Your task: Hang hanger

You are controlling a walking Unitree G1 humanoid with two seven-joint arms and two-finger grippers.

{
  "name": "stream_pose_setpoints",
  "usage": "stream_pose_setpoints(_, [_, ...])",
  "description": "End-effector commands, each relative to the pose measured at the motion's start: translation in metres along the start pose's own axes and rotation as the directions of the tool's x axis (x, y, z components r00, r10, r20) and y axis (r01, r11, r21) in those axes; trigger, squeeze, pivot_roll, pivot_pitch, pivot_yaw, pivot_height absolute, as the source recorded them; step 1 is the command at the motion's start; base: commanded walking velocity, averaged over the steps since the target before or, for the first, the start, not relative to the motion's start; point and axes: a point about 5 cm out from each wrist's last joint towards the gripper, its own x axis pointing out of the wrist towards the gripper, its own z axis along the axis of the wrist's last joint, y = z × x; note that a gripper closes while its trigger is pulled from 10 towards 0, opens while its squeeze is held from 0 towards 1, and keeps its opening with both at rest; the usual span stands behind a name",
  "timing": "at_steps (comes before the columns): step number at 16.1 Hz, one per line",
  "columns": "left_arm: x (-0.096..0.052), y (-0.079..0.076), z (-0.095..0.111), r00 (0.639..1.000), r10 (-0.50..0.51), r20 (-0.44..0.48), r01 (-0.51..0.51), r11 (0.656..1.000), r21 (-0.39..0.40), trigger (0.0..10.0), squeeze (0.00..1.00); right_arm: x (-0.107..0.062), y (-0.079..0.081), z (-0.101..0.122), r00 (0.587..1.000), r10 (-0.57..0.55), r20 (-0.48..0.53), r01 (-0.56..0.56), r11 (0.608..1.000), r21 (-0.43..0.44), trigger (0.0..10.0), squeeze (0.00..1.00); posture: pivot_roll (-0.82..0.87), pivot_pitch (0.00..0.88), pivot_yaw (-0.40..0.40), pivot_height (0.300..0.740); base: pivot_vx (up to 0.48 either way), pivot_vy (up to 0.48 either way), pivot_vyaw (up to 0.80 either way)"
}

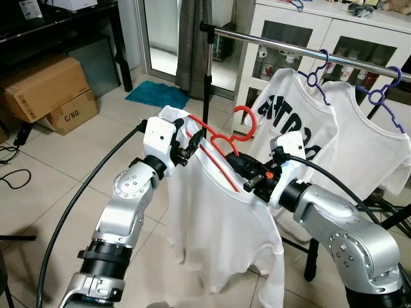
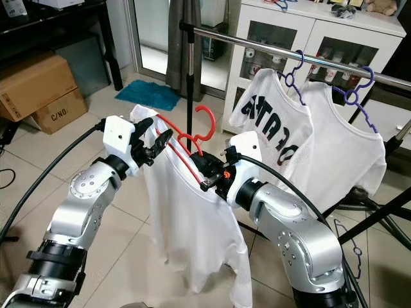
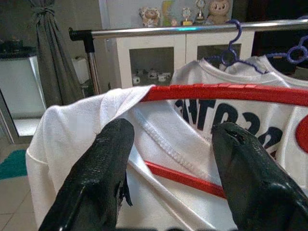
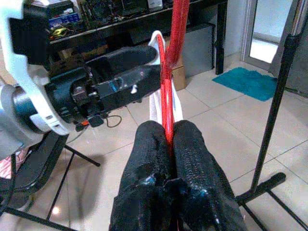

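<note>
Red plastic hanger [image 1: 221,149], carrying a white T-shirt [image 1: 218,224], is held in front of and below the chrome rail [image 1: 302,50]. The right gripper [image 4: 169,139] is clamped just below its hook; the left gripper [image 3: 168,144] is spread at the shoulder end. The hook should be raised above the rail, kept level, then lowered clear of the purple hangers [image 1: 321,70].

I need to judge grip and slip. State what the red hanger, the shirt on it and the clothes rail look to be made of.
Red hanger: likely plastic, smooth and glossy, one moulded colour.
White shirt: soft knit fabric, probably cotton, draping in folds with a stitched collar.
Clothes rail: metal, polished chrome look with bright reflections, on a black post.
</note>
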Motion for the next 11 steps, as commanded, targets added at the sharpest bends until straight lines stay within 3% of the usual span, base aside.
stream_pose_setpoints(1, [0.003, 0.006, -0.001, 0.999, 0.032, -0.024, -0.031, 0.999, 0.012, 10.0, 0.0, 0.002, 0.001, 0.009, 0.999, 0.017, 0.033, -0.017, 1.0, -0.017, 0.0, 0.0, 0.05, 0.0, -0.021, 0.74, 0.0, 0.0, 0.0])
stream_pose_setpoints(3, [0.005, 0.01, 0.005, 0.999, 0.054, 0.007, -0.054, 0.999, 0.0, 10.0, 0.0, 0.001, 0.0, 0.009, 0.999, 0.015, 0.032, -0.014, 1.0, -0.018, 0.0, 0.0, 0.05, 0.0, -0.017, 0.74, 0.0, 0.0, 0.0])
stream_pose_setpoints(4, [0.004, -0.006, 0.007, 0.995, -0.092, 0.027, 0.093, 0.995, -0.046, 10.0, 0.0, 0.001, 0.0, 0.009, 0.999, 0.014, 0.033, -0.013, 1.0, -0.018, 0.0, 0.0, 0.05, 0.0, -0.017, 0.74, 0.0, 0.0, 0.0])
stream_pose_setpoints(7, [-0.005, -0.019, 0.001, 0.972, -0.233, -0.001, 0.232, 0.971, -0.062, 10.0, 0.0, 0.001, 0.0, 0.008, 0.999, 0.013, 0.033, -0.012, 1.0, -0.018, 0.0, 0.0, 0.05, 0.0, -0.014, 0.74, 0.0, 0.0, 0.0])
stream_pose_setpoints(11, [-0.016, -0.013, 0.012, 0.979, -0.186, 0.08, 0.19, 0.981, -0.048, 10.0, 0.0, 0.0, 0.0, 0.008, 0.999, 0.014, 0.03, -0.013, 1.0, -0.017, 0.0, 0.0, 0.05, 0.0, -0.011, 0.74, 0.0, 0.0, 0.0])
